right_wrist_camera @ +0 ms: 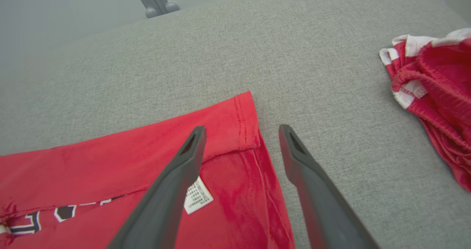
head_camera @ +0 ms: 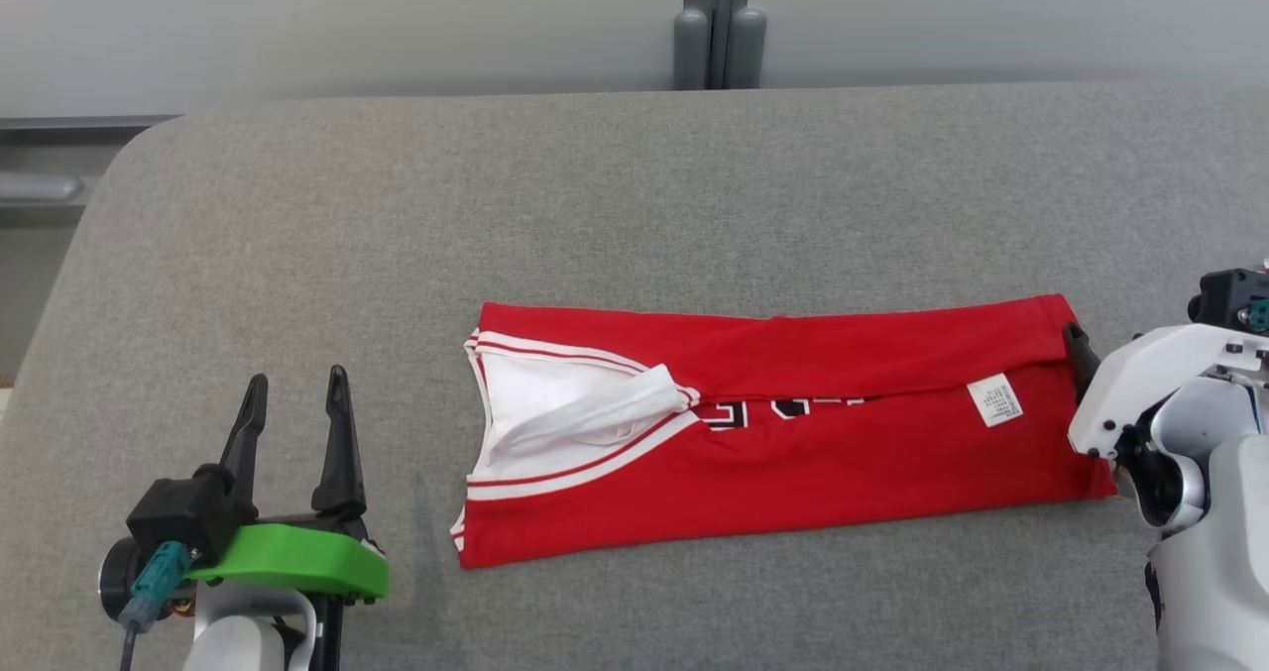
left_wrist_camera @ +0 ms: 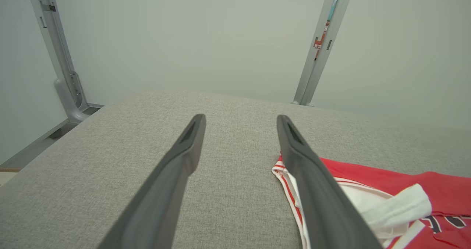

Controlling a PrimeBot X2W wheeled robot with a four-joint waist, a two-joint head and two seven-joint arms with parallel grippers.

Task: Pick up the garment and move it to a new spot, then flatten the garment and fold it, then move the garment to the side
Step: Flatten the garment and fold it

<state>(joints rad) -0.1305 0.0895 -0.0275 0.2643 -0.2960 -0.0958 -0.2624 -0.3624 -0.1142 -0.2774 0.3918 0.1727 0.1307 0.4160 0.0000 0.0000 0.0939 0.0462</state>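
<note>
- Two fingers of the left pincer (head_camera: 297,374) stand wide apart with nothing between them; it sits at the lower left of the head view, pointing away from the robot over bare grey surface (head_camera: 595,205).
- It is near the garment (head_camera: 793,453) but clear of it, with a strip of grey showing between them in the head view.
- The garment lies flat on the surface as a long red band running left to right, a little right of the middle.
- Its neck end, with red-and-white striped trim and a white sleeve (head_camera: 585,408) folded across it, points to the robot's left; the hemmed end points right.
- The far long edge is folded over toward the robot, so the black, white-outlined lettering (head_camera: 783,411) shows only as a sliver under the fold.
- A small white tag (head_camera: 994,399) lies on the red cloth near the right end.
- The right pincer (right_wrist_camera: 242,127) is also spread wide and grips nothing.
- In its wrist view one finger hangs over the garment's end by the tag, the other over bare surface just past the hem.
- Whether a fingertip touches the cloth I cannot tell.
- A smaller bunched red-and-white cloth (right_wrist_camera: 438,94) lies well apart from the garment, further to the right.
- Grey posts (head_camera: 719,47) stand behind the surface's far edge.
</note>
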